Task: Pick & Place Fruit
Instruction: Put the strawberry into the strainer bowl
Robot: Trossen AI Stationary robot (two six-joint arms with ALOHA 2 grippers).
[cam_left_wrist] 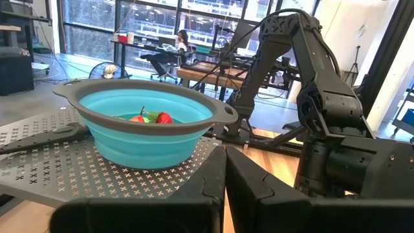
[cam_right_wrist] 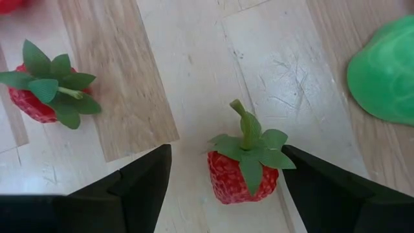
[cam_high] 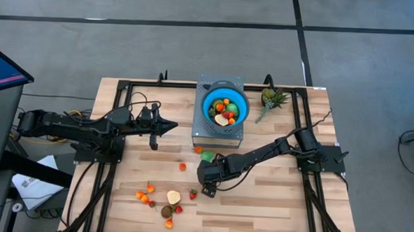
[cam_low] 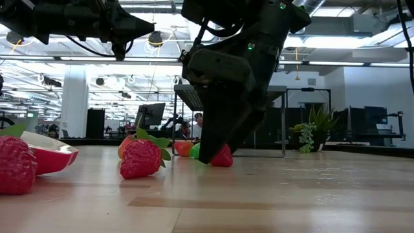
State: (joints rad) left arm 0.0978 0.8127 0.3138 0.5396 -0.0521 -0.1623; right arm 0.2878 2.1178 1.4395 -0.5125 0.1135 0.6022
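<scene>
down at the table surface, the right gripper [cam_right_wrist: 223, 178] has its fingers spread wide on either side of a small strawberry [cam_right_wrist: 244, 169], one finger to each flank and neither touching it, so it looks lined up for a pinch that has not yet closed. that strawberry sits just in front of the blue bowl [cam_high: 225, 106], on the bare wood, with a green fruit [cam_high: 206, 157] just beside it on the bowl side and a second strawberry [cam_right_wrist: 45, 90] near it on the side away from the bowl. several fruits already lie inside the bowl. a loose scatter of fruit [cam_high: 163, 200] waits well away from the bowl, beyond the strawberry. the left gripper [cam_high: 170, 128], fingers pressed together and empty, hangs beside the bowl, apparently kept clear.
</scene>
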